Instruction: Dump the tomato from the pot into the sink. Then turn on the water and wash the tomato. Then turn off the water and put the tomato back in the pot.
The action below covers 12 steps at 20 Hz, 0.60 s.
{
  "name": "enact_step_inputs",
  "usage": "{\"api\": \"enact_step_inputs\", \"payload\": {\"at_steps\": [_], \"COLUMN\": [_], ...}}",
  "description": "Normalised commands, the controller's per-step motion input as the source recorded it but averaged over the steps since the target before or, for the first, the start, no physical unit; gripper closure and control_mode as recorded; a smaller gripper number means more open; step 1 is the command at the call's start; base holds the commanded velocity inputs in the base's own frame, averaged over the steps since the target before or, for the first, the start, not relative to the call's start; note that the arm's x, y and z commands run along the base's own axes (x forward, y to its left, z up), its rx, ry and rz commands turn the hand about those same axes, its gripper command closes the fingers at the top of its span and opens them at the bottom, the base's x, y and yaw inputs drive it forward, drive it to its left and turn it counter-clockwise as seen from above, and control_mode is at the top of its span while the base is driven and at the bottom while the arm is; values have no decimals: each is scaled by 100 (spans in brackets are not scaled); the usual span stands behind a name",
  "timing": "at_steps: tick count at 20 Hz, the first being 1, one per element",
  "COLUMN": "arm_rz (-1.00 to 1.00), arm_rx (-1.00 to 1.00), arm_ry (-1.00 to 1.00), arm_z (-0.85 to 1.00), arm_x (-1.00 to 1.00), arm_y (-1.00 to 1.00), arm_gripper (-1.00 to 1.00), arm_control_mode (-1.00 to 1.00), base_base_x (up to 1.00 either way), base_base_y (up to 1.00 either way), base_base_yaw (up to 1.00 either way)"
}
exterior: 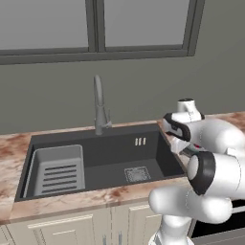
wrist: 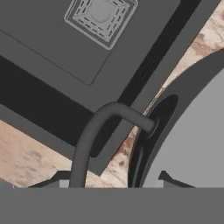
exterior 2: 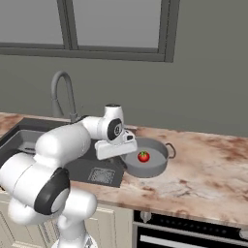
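Fingertips (wrist: 168, 178) straddle the pot handle (wrist: 98, 127) in the hand view, still open around it. From the left base, the arm hides the pot; the sink (exterior: 110, 158) lies beside it. From the right base, the tomato (exterior 2: 143, 156) sits in the pot (exterior 2: 151, 167). A firm handle grip should precede tipping sinkward.

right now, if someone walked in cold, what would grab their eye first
The bright red tomato sitting in the grey pot on the marble counter, just right of the sink. Next, the white arm reaching down so its claw is at the pot's near handle. Behind them, the tall gooseneck faucet stands under the window.
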Motion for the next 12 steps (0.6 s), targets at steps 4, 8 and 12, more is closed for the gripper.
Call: {"api": "enact_step_inputs", "payload": {"at_steps": [4,8,12], "arm_rz": [16,15,15], "arm_rx": [0,3,5], "arm_ry": [0,0,0], "arm_z": [43,35,15], "arm_x": [-3,-5,0], "arm_y": [51,46,55], "arm_gripper": [100,100,100], "arm_control_mode": [-100,-100,-100], "base_base_x": [0,0,0], "base_base_y": [0,0,0], "base_base_yaw": [0,0,0]}}
